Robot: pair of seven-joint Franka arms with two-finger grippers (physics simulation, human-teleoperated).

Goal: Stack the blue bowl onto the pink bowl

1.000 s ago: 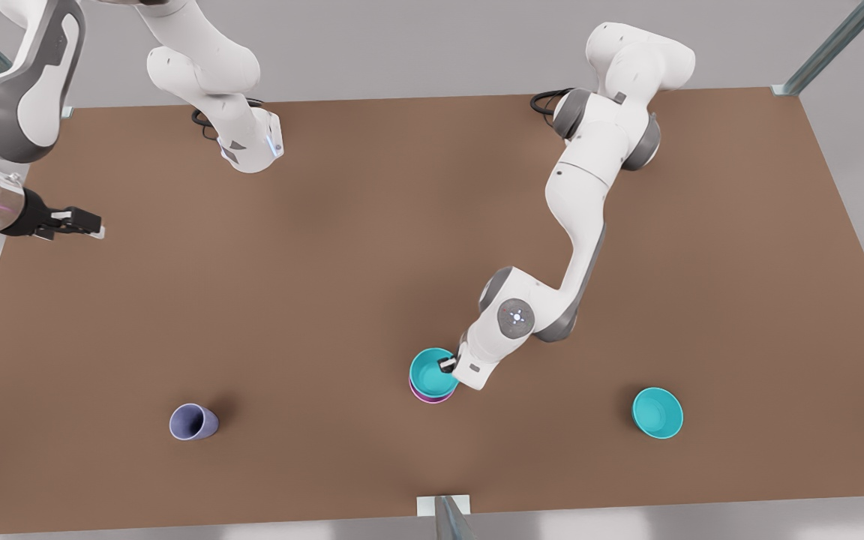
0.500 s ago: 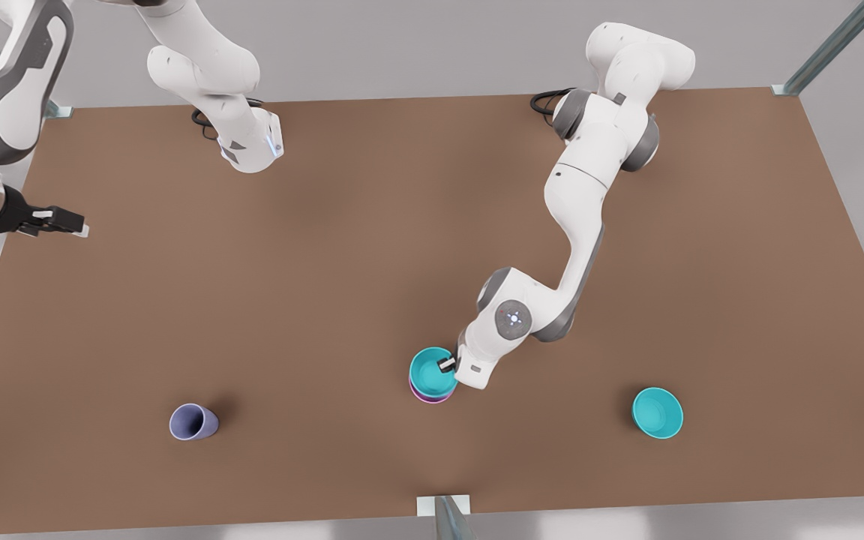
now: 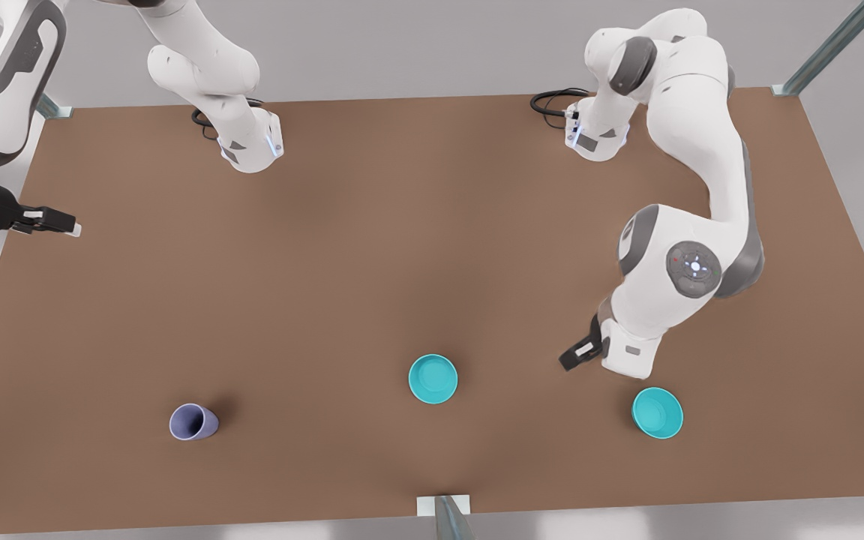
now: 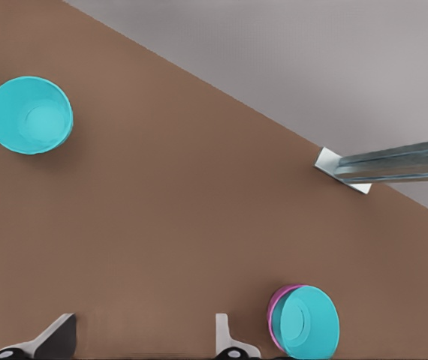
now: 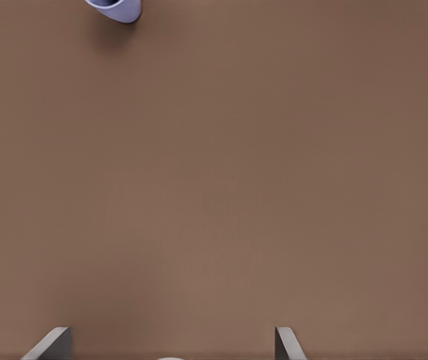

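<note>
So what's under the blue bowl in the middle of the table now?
The pink bowl: the left wrist view shows its rim beside the blue bowl nested in it. The blue bowl covers its inside and the rest of it.

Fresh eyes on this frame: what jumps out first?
The blue bowl nested in the pink bowl, mid-table near the front edge; from the left wrist view the pink rim peeks out beside it. The left end effector, open and empty, hangs between that stack and a second turquoise bowl toward the front view's right. The right end effector, open, waits at the front view's far left, with a lavender cup alone near the front edge.
</note>
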